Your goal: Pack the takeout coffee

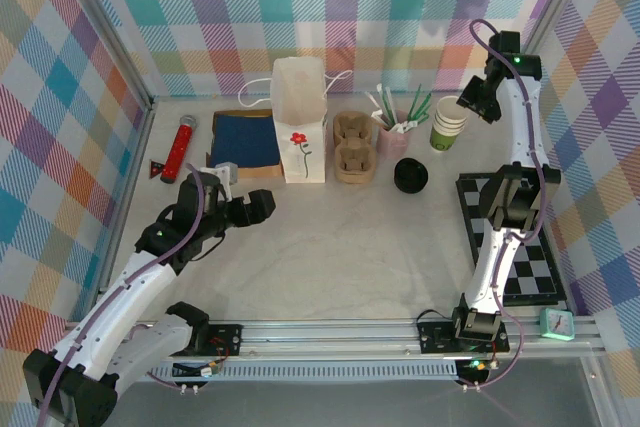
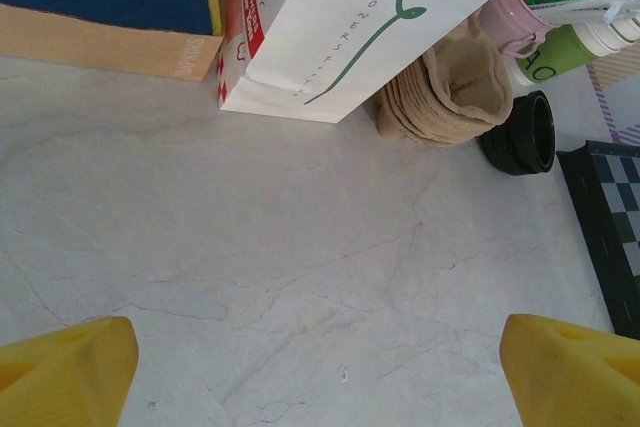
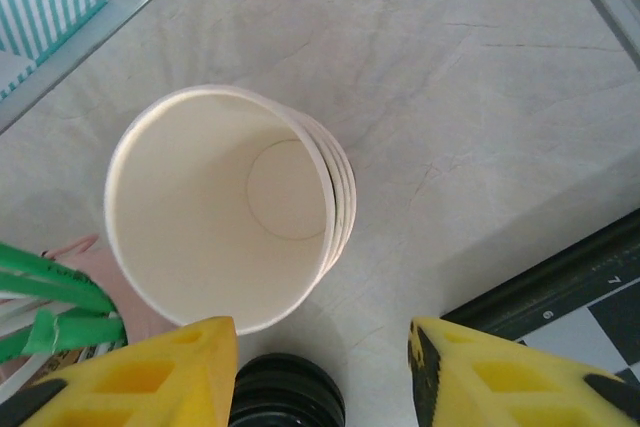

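Note:
The takeout coffee is out of view as a lidded cup. A stack of green-and-white paper cups (image 1: 448, 124) stands lidless at the back right, its white inside (image 3: 215, 207) facing my right wrist camera. A stack of black lids (image 1: 410, 177) sits just in front of it, near the left finger (image 3: 285, 392). My right gripper (image 1: 470, 97) hovers above the cups, jaws partly apart (image 3: 325, 347) with nothing between them. My left gripper (image 1: 262, 205) is open over bare table (image 2: 320, 367), in front of the white paper bag (image 1: 298, 132).
Brown pulp cup carriers (image 1: 352, 145) lie right of the bag. A pink cup with green straws (image 1: 393, 132) stands beside the cup stack. A chessboard (image 1: 520, 247) lies on the right, a blue book (image 1: 245, 139) and red tube (image 1: 180, 147) on the left.

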Action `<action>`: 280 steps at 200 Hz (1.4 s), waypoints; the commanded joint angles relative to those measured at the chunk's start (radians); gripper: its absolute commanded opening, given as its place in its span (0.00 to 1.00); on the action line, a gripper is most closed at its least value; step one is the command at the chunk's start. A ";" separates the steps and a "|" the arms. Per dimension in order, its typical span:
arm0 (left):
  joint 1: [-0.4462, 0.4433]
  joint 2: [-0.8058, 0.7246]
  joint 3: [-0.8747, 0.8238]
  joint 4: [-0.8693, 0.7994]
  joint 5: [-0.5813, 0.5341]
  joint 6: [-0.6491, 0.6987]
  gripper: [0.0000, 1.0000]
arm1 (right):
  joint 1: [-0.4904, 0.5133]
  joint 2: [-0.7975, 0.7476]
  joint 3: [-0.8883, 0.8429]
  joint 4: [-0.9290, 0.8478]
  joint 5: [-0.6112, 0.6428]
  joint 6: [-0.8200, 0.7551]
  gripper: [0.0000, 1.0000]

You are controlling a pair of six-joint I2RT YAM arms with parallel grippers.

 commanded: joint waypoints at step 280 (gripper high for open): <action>-0.014 -0.020 0.041 -0.058 -0.094 0.019 0.92 | -0.007 0.108 0.050 0.021 -0.021 -0.027 0.15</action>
